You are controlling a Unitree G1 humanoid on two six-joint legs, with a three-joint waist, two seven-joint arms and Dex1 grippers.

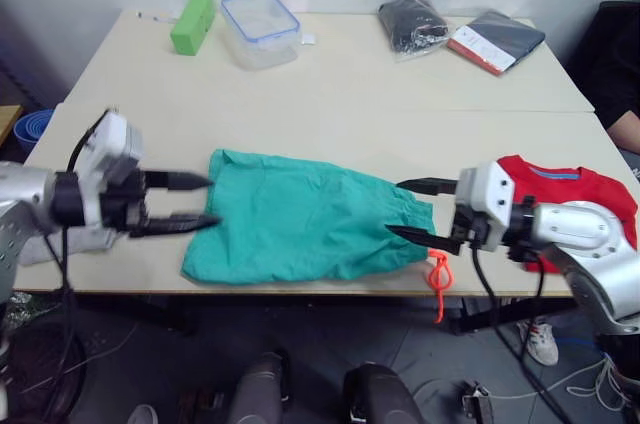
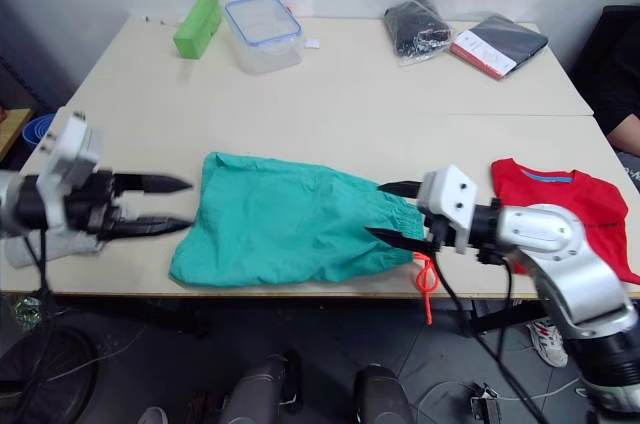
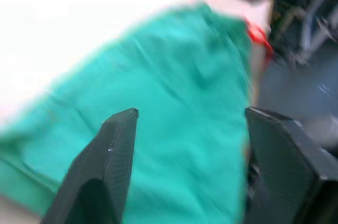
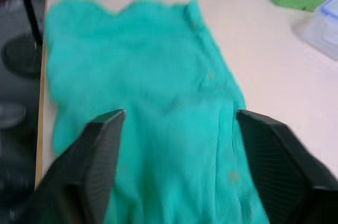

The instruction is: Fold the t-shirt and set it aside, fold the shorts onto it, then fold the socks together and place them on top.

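Left eye view, both end effectors released, level, seemingly flanking the shorts (image 1: pixel 300 219).

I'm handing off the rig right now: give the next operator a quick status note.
Left gripper: open, empty, at the leg-end edge of the shorts.
Right gripper: open, empty, at the waistband end.
Shorts lie spread flat along the front of the table, orange drawstring hanging over the edge.
T-shirt lies folded at the robot's right, set aside.
Socks: a light grey piece under the left arm looks like them.
Done: t-shirt. Left: fold shorts onto it, then socks on top.
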